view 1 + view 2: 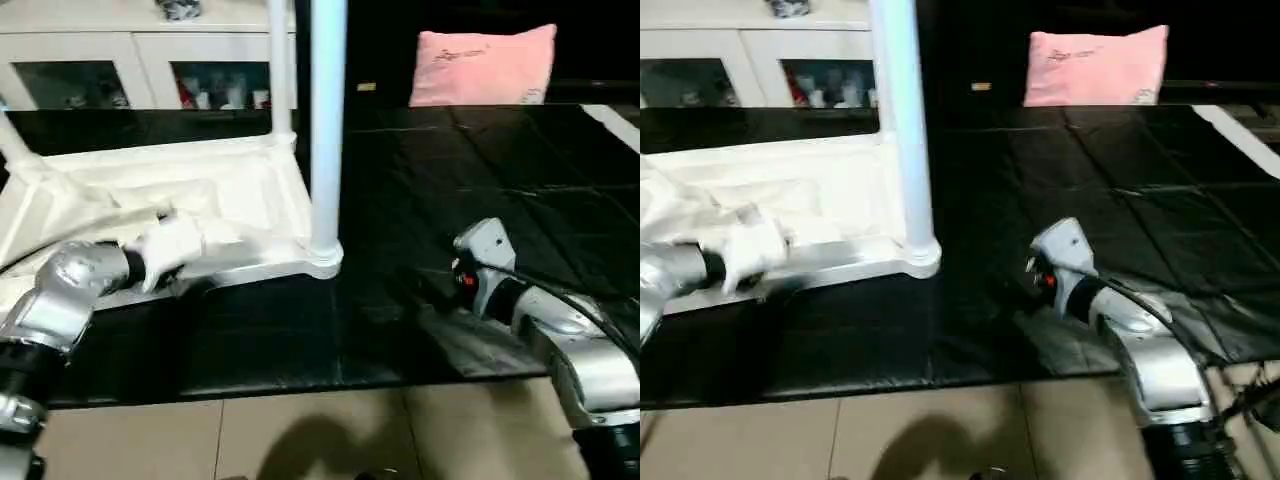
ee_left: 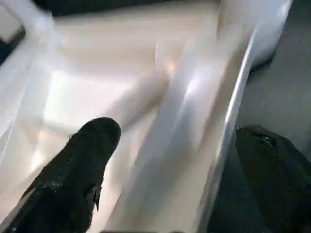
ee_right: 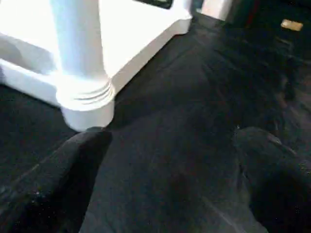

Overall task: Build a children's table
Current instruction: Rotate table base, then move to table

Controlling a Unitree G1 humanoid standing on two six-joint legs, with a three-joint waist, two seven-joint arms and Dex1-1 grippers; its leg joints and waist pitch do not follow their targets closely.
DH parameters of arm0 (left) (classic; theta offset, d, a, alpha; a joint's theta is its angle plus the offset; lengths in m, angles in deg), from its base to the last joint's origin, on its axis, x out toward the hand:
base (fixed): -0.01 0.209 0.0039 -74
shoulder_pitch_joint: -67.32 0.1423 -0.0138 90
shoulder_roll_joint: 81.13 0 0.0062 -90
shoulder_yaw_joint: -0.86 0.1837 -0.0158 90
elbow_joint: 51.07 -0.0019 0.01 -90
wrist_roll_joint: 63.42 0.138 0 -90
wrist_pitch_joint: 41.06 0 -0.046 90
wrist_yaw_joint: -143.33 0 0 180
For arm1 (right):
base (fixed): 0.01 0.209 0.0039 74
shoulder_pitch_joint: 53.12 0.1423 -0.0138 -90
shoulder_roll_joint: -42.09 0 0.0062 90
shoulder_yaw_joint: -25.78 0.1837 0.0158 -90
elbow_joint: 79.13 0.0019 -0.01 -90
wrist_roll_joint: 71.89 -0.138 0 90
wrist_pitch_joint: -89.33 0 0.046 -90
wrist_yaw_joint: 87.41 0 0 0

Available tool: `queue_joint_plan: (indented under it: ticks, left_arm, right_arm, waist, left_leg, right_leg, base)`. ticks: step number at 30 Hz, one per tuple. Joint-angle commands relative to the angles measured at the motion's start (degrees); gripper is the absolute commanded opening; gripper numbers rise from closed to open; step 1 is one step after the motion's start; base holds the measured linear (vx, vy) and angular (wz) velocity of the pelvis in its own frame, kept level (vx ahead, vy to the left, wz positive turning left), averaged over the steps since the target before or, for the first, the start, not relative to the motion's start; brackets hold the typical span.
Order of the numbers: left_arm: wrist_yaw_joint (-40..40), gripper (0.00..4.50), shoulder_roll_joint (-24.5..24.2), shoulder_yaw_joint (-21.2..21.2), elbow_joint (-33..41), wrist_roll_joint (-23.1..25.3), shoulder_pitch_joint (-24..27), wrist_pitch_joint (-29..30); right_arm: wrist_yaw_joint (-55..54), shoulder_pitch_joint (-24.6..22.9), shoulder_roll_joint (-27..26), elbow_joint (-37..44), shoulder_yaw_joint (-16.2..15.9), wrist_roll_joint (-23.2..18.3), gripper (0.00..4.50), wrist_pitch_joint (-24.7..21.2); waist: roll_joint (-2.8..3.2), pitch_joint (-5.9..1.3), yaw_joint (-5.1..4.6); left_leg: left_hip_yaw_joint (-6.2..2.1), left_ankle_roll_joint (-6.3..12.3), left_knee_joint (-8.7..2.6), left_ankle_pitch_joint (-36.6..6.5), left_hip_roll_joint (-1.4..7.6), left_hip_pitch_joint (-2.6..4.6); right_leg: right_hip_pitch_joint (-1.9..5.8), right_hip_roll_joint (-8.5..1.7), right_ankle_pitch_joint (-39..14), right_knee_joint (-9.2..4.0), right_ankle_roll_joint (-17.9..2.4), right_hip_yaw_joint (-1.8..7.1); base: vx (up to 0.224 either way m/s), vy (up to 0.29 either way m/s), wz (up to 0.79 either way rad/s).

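The children's table lies upside down on a black mat: its white tabletop [image 1: 215, 185] shows its ribbed underside. A white leg [image 1: 327, 120] stands upright in the near right corner socket [image 3: 86, 104], and a second leg [image 1: 282, 70] rises at the far corner. A third leg [image 1: 14, 143] slants at the left. My left gripper [image 2: 180, 136] is open and straddles the tabletop's near rim, one finger [image 2: 92, 145] inside and the other over the mat. My right gripper [image 3: 175, 141] is open above the mat, just right of the near corner leg, holding nothing.
The black mat [image 1: 480, 170] stretches to the right and far side. A white cabinet with glass doors [image 1: 130, 60] stands behind the tabletop, and a pink pillow [image 1: 485, 65] sits at the back right. Beige tiled floor [image 1: 300, 430] runs along the mat's near edge.
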Motion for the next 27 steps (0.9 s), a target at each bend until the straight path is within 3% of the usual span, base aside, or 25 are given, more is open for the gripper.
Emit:
queue_joint_plan:
  ticks: [1, 3, 5, 8, 9, 10, 11, 12, 13, 15, 16, 17, 19, 21, 23, 24, 25, 26, 27]
  left_arm:
    - [-1.31, 4.43, 2.47, -4.5, 5.42, -6.98, 2.81, 5.05]
    - [-3.31, 4.43, 4.33, -6.69, 8.69, -10.38, 5.12, 7.0]
    - [-5.86, 4.43, 6.04, -8.27, 11.87, -12.05, 7.82, 7.9]
    - [-11.95, 4.43, 10.18, -11.49, 16.81, -13.91, 11.7, 9.66]
    - [-19.56, 4.43, 14.71, -14.61, 20.16, -14.71, 13.66, 12.66]
    - [-22.35, 4.43, 16.57, -15.75, 21.54, -14.93, 14.44, 13.08]
    - [-23.45, 4.43, 17.36, -16.19, 22.15, -15.01, 14.8, 13.03]
    - [-27.26, 4.43, 19.77, -16.42, 24.71, -13.34, 16.75, 12.7]
    - [-27.98, 4.43, 20.12, -16.37, 25.15, -12.88, 17.1, 12.68]
    - [-33.42, 4.43, 22.5, -14.99, 26.91, -9.01, 19.57, 12.72]
    - [-33.42, 4.43, 22.5, -14.99, 26.91, -9.01, 19.57, 12.72]
    - [-34.17, 4.43, 22.7, -13.91, 26.91, -7.27, 20.12, 11.22]
    - [-35.79, 4.43, 23.34, -12.4, 27.55, -4.63, 20.56, 10.18]
    - [-36.92, 4.43, 24.09, -12.37, 28.05, -4.31, 20.2, 11.12]
    - [-37.85, 4.43, 24.53, -12.42, 28.22, -4.55, 19.96, 11.85]
    - [-38.74, 4.43, 24.97, -12.46, 28.62, -4.82, 19.98, 12.59]
    - [-38.98, 4.43, 25.1, -12.47, 28.74, -4.78, 20.0, 12.7]
    - [-39.14, 4.43, 25.16, -12.44, 28.81, -4.67, 20.0, 12.88]
    - [-39.25, 4.43, 25.15, -12.35, 28.78, -4.51, 19.97, 13.0]
  right_arm:
    - [-2.41, -0.78, -1.0, 2.51, 0.41, 1.1, 4.5, 2.74]
    - [-2.25, -1.52, -2.95, 3.79, 1.02, -1.41, 4.5, 4.01]
    - [-4.11, -2.53, -4.22, 5.22, 1.17, -1.39, 4.5, 3.14]
    - [-7.69, -4.05, -5.88, 5.86, 0.84, 0.62, 4.5, 3.18]
    - [-12.21, -4.92, -7.79, 6.07, 1.81, 1.96, 4.5, 1.76]
    - [-14.16, -5.21, -8.62, 6.09, 2.31, 2.6, 4.5, 1.72]
    - [-15.0, -5.33, -8.99, 6.07, 2.53, 2.91, 4.5, 1.89]
    - [-17.45, -5.72, -10.58, 6.33, 3.51, 3.1, 4.5, 1.14]
    - [-17.67, -5.8, -10.91, 6.41, 3.73, 2.84, 4.5, 0.69]
    - [-19.93, -6.57, -12.38, 5.5, 3.86, 3.35, 4.5, 0.49]
    - [-19.93, -6.57, -12.38, 5.5, 3.86, 3.35, 4.5, 0.49]
    - [-20.48, -6.83, -13.01, 4.96, 4.0, 3.08, 4.5, 0.72]
    - [-21.72, -7.31, -13.86, 4.6, 4.02, 2.88, 4.5, 0.79]
    - [-22.11, -7.43, -14.09, 4.82, 4.3, 2.89, 4.5, 0.6]
    - [-21.77, -7.37, -13.89, 4.77, 4.22, 2.9, 4.5, 0.86]
    - [-21.66, -7.29, -13.81, 4.76, 4.0, 3.16, 4.5, 0.84]
    - [-21.75, -7.28, -13.89, 4.75, 3.95, 3.26, 4.5, 0.84]
    - [-21.58, -7.3, -13.92, 4.68, 3.61, 3.41, 4.5, 0.91]
    - [-21.39, -7.36, -13.94, 4.62, 3.23, 3.48, 4.5, 1.02]
  waist:
    - [0.64, -4.12, 0.16]
    - [0.15, -4.01, 0.05]
    - [0.33, -3.9, 0.13]
    - [0.26, -3.49, -0.17]
    - [-0.1, -3.5, -0.35]
    - [-0.17, -3.3, -0.41]
    - [-0.3, -3.29, -0.37]
    - [-0.28, -3.2, -0.38]
    - [-0.28, -3.2, -0.38]
    - [-0.44, -3.08, -0.65]
    - [-0.92, -2.93, -0.72]
    - [-0.65, -3.02, -0.61]
    - [-0.66, -3.0, -0.8]
    - [-0.5, -3.1, -0.81]
    - [-0.35, -3.21, -0.72]
    - [-0.99, -2.87, -0.3]
    - [0.14, -2.93, -0.42]
    - [0.14, -2.49, -0.97]
    - [0.22, -2.46, -1.71]
  left_leg:
    - [0.62, 1.75, -3.73, -4.13, 0.49, -0.98]
    - [0.88, 2.31, -3.66, -4.19, 0.42, -1.16]
    - [0.88, 2.86, -3.74, -4.07, 0.49, -1.16]
    - [0.96, 2.74, -3.86, -6.07, 0.38, -1.1]
    - [0.98, 1.99, -3.81, -6.46, 0.6, -1.09]
    - [1.11, 1.99, -3.8, -6.98, 0.43, -1.12]
    - [1.09, 2.09, -3.76, -7.85, 0.18, -0.99]
    - [0.96, 2.22, -3.89, -8.82, 0.09, -0.82]
    - [0.96, 2.22, -3.89, -8.82, 0.09, -0.82]
    - [0.86, 2.24, -3.93, -9.94, 0.01, -0.91]
    - [0.93, 2.37, -3.86, -10.12, -0.3, -1.01]
    - [0.92, 2.39, -3.81, -10.21, -0.43, -0.89]
    - [0.69, 2.41, -4.0, -10.37, -0.35, -1.06]
    - [0.67, 2.25, -3.95, -10.96, -0.29, -0.86]
    - [0.49, 2.27, -4.12, -10.63, -0.18, -1.05]
    - [-1.32, 3.48, -5.18, -13.67, -0.53, -3.19]
    - [-1.6, 4.22, -5.48, -15.87, -0.25, -2.47]
    - [-2.78, 5.31, -5.31, -20.95, -0.86, -2.53]
    - [-3.09, 5.18, -4.95, -23.76, -1.14, -3.18]
  right_leg:
    - [4.05, -3.76, -9.62, -3.31, -9.91, 3.22]
    - [4.15, -3.76, -8.75, -3.43, -10.47, 3.26]
    - [4.14, -3.75, -9.69, -3.53, -10.01, 3.26]
    - [4.04, -3.56, -15.17, -4.44, -7.74, 3.1]
    - [4.07, -3.56, -16.55, -4.2, -7.54, 3.14]
    - [3.9, -3.48, -18.06, -4.67, -7.25, 3.04]
    - [3.84, -3.43, -21.66, -5.09, -5.63, 2.9]
    - [3.53, -3.17, -24.69, -5.48, -2.98, 2.88]
    - [3.53, -3.17, -24.69, -5.48, -2.98, 2.88]
    - [3.38, -2.96, -26.92, -5.99, -0.12, 2.61]
    - [3.25, -2.89, -28.57, -6.32, 1.31, 2.51]
    - [3.14, -2.9, -29.28, -6.47, 1.93, 2.49]
    - [3.09, -2.84, -29.42, -6.59, 3.11, 2.44]
    - [2.95, -2.81, -28.35, -6.59, 3.01, 2.44]
    - [3.27, -2.94, -26.92, -6.25, 2.5, 2.49]
    - [5.54, -4.32, -28.2, -5.0, 1.81, 0.93]
    - [5.33, -4.5, -30.13, -5.7, 1.68, 0.55]
    - [5.91, -5.57, -35.42, -6.32, 1.88, -0.91]
    - [6.95, -5.89, -41.69, -6.91, 3.28, -1.92]
  base:
    - [0.0, 0.0, 0.0]
    - [0.0, 0.0, 0.0]
    - [0.0, 0.0, 0.0]
    - [0.0, 0.0, 0.0]
    - [0.0, 0.0, 0.0]
    - [0.0, 0.0, 0.0]
    - [0.0, 0.0, 0.0]
    - [0.0, 0.0, 0.0]
    - [0.0, 0.0, 0.0]
    - [0.0, 0.0, 0.0]
    - [0.0, 0.0, 0.0]
    - [0.0, 0.0, 0.0]
    - [0.0, 0.0, 0.0]
    - [0.0, 0.0, 0.0]
    - [0.0, 0.0, 0.0]
    - [0.0, 0.0, 0.0]
    - [0.0, 0.0, 0.0]
    - [0.022, -0.015, 0.29]
    - [0.028, -0.003, 0.45]
